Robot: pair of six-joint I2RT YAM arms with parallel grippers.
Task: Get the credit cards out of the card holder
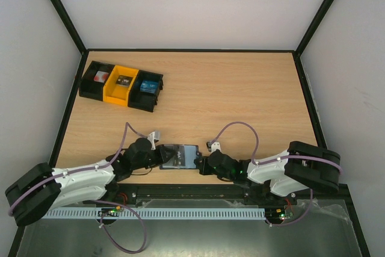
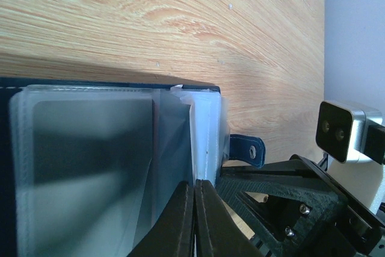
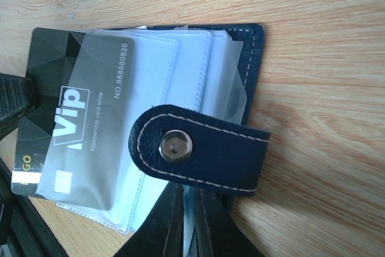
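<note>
Position of the card holder (image 1: 180, 156): at the near edge of the table (image 1: 240, 100), midway across, directly between the two grippers. Lies open and flat on the wood, dark blue cover underneath, stack of clear sleeves (image 3: 180, 70) facing up. Carries a black card (image 3: 54, 88) marked "VIP" in the top sleeve, with one end of the card past the sleeve opening on the left-arm side. Has the closing tab (image 3: 204, 151) sticking up at the right-hand end of the sleeves, snap stud (image 3: 175, 146) upward.

Contact at the left end by the left gripper (image 2: 194, 188): fingers clenched to a hairline gap, tips pinching the protruding end of the black card.

Contact at the right end by the right gripper (image 3: 187, 197): fingers drawn nearly together with a pale strip of sleeve between them, tips hidden beneath the tab, grasping the card holder at that edge.

Both arms low, reaching inward from either side along the near edge.

Far left of the table, well apart from the card holder: a row of bins (image 1: 122, 86), black, yellow, black, each with a small item inside, too small to identify.
</note>
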